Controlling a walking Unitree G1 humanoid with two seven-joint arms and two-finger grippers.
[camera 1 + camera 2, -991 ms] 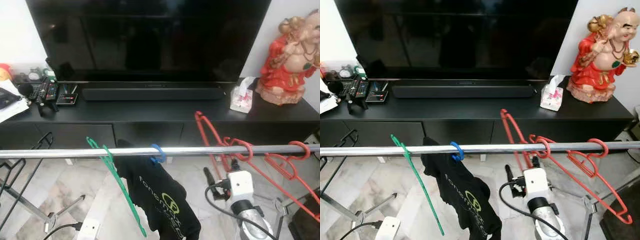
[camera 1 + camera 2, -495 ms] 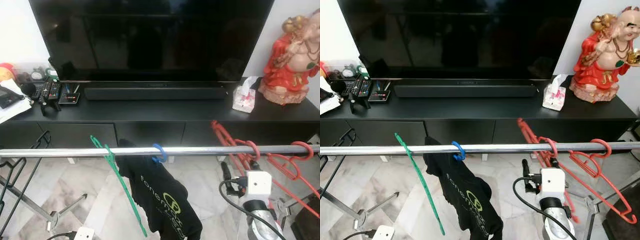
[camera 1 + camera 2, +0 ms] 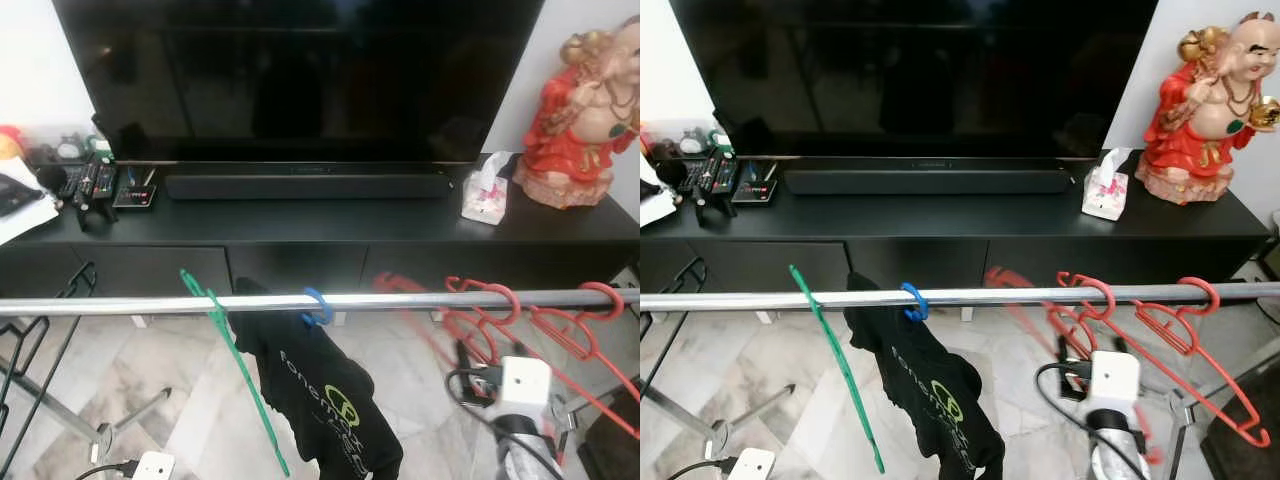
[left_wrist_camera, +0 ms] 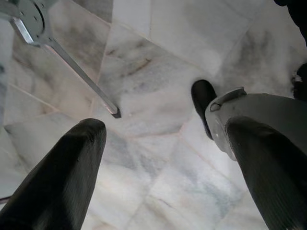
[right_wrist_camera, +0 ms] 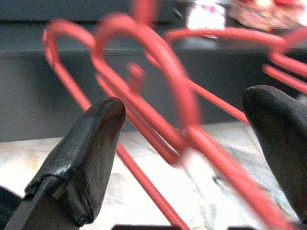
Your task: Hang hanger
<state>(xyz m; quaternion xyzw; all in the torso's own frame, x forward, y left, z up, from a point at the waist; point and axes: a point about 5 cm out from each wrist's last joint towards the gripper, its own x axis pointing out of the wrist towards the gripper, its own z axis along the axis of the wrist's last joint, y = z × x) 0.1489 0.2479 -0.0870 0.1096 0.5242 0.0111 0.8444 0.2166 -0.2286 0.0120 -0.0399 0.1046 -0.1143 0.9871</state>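
Red hanger (image 3: 1087,290): hooked on the rail (image 3: 960,296) toward its right end, blurred, beside a second red hanger (image 3: 1200,300). Right tool (image 5: 192,143): fingers apart, gripping nothing, just below the hanger, apparently released. Left tool (image 4: 163,163): spread, idle over the floor (image 4: 158,72).

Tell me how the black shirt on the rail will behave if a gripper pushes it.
The shirt hangs limp in folds, so it would likely give way and sway rather than resist. It hangs from a blue hook on the smooth rail, so a sideways push would probably slide it along.
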